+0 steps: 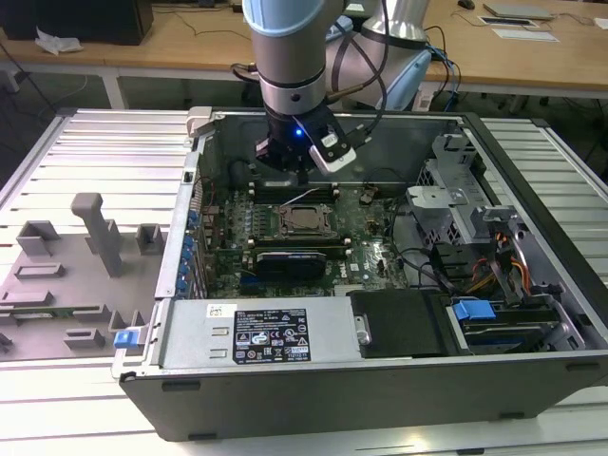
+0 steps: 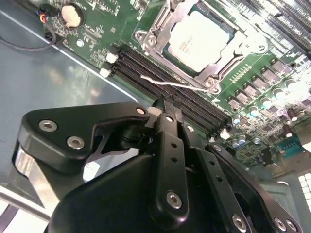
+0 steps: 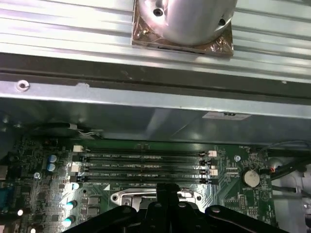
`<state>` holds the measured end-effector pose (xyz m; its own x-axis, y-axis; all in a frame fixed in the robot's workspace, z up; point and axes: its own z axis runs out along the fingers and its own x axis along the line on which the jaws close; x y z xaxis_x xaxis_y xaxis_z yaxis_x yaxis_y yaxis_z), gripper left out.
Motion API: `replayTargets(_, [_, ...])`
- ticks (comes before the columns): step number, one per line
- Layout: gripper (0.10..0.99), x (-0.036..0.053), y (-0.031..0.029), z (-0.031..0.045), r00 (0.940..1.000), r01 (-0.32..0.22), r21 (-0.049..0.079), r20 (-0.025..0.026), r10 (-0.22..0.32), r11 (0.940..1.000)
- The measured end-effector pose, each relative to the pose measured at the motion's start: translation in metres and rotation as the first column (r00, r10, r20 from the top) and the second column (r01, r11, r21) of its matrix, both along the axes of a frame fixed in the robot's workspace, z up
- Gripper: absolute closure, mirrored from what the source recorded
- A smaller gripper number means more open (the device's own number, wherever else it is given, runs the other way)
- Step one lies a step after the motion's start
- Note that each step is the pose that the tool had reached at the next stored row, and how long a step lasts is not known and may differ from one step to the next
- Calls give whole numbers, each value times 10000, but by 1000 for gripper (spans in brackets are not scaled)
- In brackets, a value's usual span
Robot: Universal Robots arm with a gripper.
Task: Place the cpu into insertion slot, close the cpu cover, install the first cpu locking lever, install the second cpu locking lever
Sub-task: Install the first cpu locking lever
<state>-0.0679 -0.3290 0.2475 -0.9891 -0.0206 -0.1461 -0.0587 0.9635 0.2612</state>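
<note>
Closest to us was the claw (image 2: 163, 106), pressed together and pinching nothing. It hung over the memory slots (image 2: 146, 68), just beside a thin locking lever (image 2: 172, 84) that seemed to us not hooked down, probably so that the claw could push it. Beyond, the cpu (image 2: 201, 36) lay in the insertion slot (image 2: 170, 48), under the lowered cpu cover (image 2: 154, 36).

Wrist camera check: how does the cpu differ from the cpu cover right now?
The cpu is a solid pale square; the cpu cover is a grey metal frame with an open window. The cpu cover is larger and rings the cpu, which shows through its window. Both appear to lie flat.
</note>
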Motion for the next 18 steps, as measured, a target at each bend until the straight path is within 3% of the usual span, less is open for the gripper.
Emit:
replayTargets(2, [980,0,3,-1,10000,40,-173,-4,-41,9998])
replayTargets(4, [980,0,20,-3,10000,65,-266,-5,-65,9996])
replayTargets(9, [980,2,81,-28,10000,72,-292,-6,-72,9995])
replayTargets(18, [980,69,94,-174,9999,147,-329,-23,-148,9994])
